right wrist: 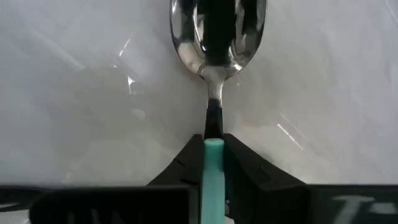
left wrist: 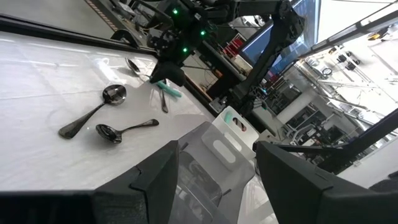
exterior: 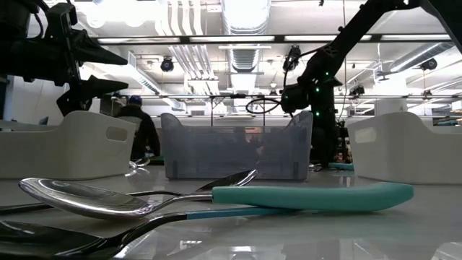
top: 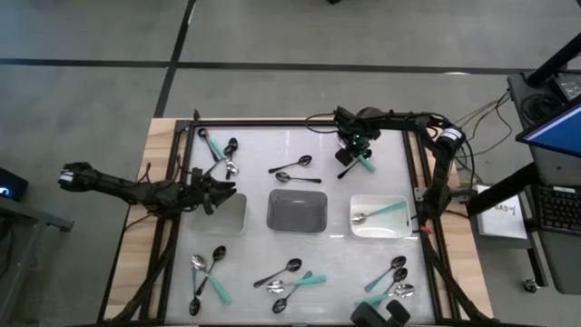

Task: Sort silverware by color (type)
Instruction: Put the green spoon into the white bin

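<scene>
Right gripper (right wrist: 213, 163) is pinched on the mint-green handle of a spoon (right wrist: 214, 43) at the far side of the bench (top: 272, 150), bowl looks silver, I think. Left gripper (top: 221, 191) hangs half open over the left white tray (top: 238, 218).

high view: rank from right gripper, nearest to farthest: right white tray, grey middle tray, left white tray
The right gripper is at the table's far side, shut on a mint-handled spoon.
1. Right white tray, just below it in the picture.
2. Grey middle tray, at table centre, slightly farther.
3. Left white tray, farthest, under the left gripper.
</scene>
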{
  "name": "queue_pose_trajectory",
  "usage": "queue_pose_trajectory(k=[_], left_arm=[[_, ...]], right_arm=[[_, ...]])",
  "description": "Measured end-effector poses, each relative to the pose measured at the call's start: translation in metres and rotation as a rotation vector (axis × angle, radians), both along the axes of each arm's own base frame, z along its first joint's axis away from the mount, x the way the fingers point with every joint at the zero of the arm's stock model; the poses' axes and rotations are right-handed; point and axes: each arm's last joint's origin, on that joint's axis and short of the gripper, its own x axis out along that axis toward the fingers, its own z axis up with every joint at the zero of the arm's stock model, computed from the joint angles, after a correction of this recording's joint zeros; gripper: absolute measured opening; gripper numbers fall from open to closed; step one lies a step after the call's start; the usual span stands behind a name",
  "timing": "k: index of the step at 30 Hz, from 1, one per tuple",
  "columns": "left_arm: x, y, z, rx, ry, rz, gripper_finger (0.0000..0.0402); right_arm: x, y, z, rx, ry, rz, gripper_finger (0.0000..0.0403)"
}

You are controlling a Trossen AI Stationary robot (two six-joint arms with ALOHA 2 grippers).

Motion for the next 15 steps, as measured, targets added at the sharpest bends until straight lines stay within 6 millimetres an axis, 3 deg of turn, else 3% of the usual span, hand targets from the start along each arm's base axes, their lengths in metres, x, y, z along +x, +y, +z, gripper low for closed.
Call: queue_pose_trajectory(k=[7, 11, 15], left_arm=[[0.0, 0.0, 0.0, 0.0, 0.0, 0.0, 0.0198], [0.0, 0.0, 0.0, 0.0, 0.0, 0.0, 0.0198], [0.0, 0.0, 0.0, 0.0, 0.0, 0.0, 0.0198]], right_arm=[[-0.007, 0.012, 0.048, -0.078, -0.117, 0.002, 0.0029], [-0.012, 0.043, 0.074, -0.115, -0.197, 0.044, 0.0029], [-0.016, 0.091, 0.079, -0.087, -0.252, 0.12, 0.0029]])
